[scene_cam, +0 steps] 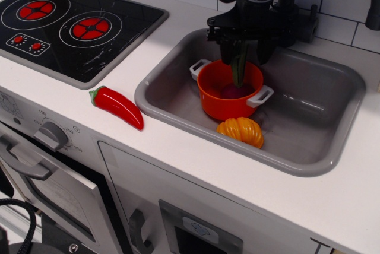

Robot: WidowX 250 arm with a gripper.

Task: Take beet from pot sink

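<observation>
The beet (236, 91) stands in the orange pot (221, 107), its purple-red bulb at the bottom and its green stalks pointing up. The pot sits in the left part of the grey sink (172, 97). My gripper (245, 57) hangs right over the pot, with one finger on each side of the stalks. The jaws are still apart and have a visible gap to the stalks. The upper ends of the stalks are hidden behind the gripper body.
An orange-yellow pumpkin (240, 132) lies in the sink just in front of the pot. A red chili pepper (117, 107) lies on the white counter left of the sink. The black stove top (71, 25) is at the far left. A dark tap (373, 5) stands at the back right.
</observation>
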